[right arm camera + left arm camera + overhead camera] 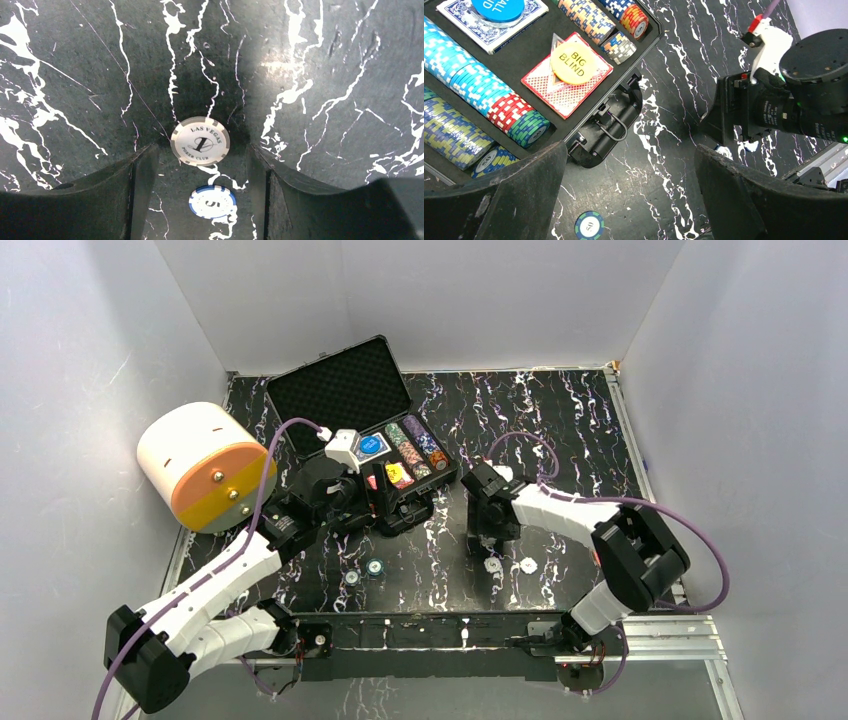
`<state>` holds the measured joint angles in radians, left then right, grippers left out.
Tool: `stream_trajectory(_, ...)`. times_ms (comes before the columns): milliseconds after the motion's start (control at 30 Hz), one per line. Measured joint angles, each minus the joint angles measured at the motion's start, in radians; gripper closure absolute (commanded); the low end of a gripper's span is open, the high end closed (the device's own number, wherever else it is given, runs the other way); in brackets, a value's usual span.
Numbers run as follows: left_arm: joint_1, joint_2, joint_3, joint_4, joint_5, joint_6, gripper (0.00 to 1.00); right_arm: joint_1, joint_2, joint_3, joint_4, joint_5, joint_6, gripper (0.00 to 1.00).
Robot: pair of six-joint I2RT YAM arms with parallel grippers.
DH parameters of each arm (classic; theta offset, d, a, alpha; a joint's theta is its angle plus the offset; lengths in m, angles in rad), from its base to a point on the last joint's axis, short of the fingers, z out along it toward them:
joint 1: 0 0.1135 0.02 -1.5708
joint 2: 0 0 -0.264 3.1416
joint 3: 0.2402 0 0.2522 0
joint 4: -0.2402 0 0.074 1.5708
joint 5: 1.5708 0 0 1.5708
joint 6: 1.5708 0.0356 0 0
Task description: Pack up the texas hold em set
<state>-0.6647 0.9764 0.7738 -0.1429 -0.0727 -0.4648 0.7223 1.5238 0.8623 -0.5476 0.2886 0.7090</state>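
**Right tool**: it is hanging low over the desk with its fingers spread and nothing gripped. A white chip is lying flat between them with a gap on either side. A blue-rimmed chip is lying just beside it, nearer the wrist.

**Left tool**: it is standing wide apart and empty at the front edge of the case. The case is sitting open at the rear left of the desk. Its chip rows, a red-backed card deck and a yellow button are seated in the foam. A green-rimmed chip is lying loose on the desk below this tool (the overhead view is showing a second one beside it).

**Hazards, as judged:**
- The white chip is presenting only a thin edge. If the fingers are closing too high, they are likely to ride over it or squirt it out sideways.
- The blue-rimmed neighbour is sitting close enough to be nudged or dragged along, which would scatter it further from the case.
- Pressing down to reach the edge is risking a scrape of the fingertips on the desk.
- Both arms are working near the case front, so a carry towards the foam is risking contact between them, or a knock on the handle that shifts the case.
- A chip dropped onto the deck instead of into a row could be keeping the lid from shutting.
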Motion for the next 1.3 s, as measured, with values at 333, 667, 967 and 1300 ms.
stream_trajectory(333, 0.0, 0.004, 0.0, -0.001, -0.016, 0.0, 0.02, 0.0, 0.09, 0.069, -0.009, -0.041, -0.11, 0.51)
stream_trajectory(667, 0.0, 0.004, 0.0, -0.003, -0.021, 0.0, 0.02, -0.002, 0.092, 0.07, -0.014, -0.055, -0.111, 0.38)
stream_trajectory(967, 0.0, 0.004, 0.0, -0.003, -0.021, 0.0, 0.02, -0.006, 0.089, 0.07, -0.046, -0.072, -0.099, 0.5)
stream_trajectory(1300, 0.0, 0.004, 0.0, -0.003, -0.02, -0.004, 0.02, -0.006, 0.063, 0.042, -0.022, -0.054, -0.064, 0.67)
